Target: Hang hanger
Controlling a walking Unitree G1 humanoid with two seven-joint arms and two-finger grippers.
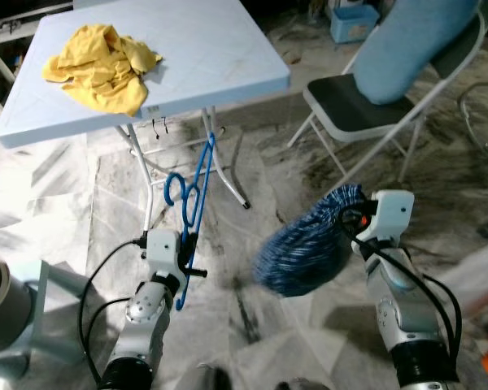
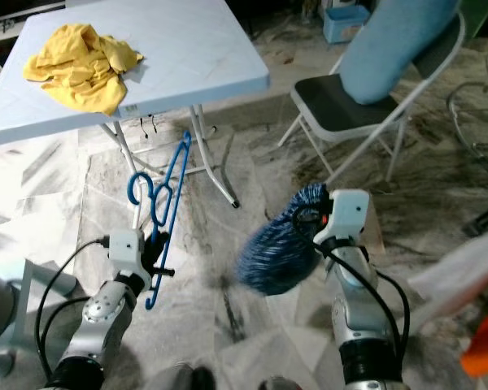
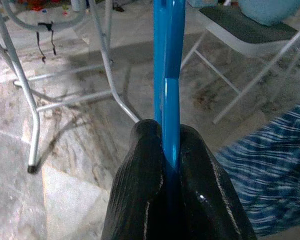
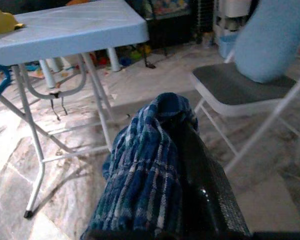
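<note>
Slim blue plastic hanger (image 1: 197, 188) in left tool (image 3: 167, 165).

Two silver arms reach forward from low in the head view. The left gripper (image 3: 171, 165) has both black fingers pressed together around a blue hanger (image 1: 193, 195). The right gripper (image 4: 190, 165) is raised, clamped on a blue plaid cloth (image 1: 305, 244).

Uneven, dim light, glare washing out the floor (image 1: 32, 211) at left; near edges blur, wrist views soft.
</note>
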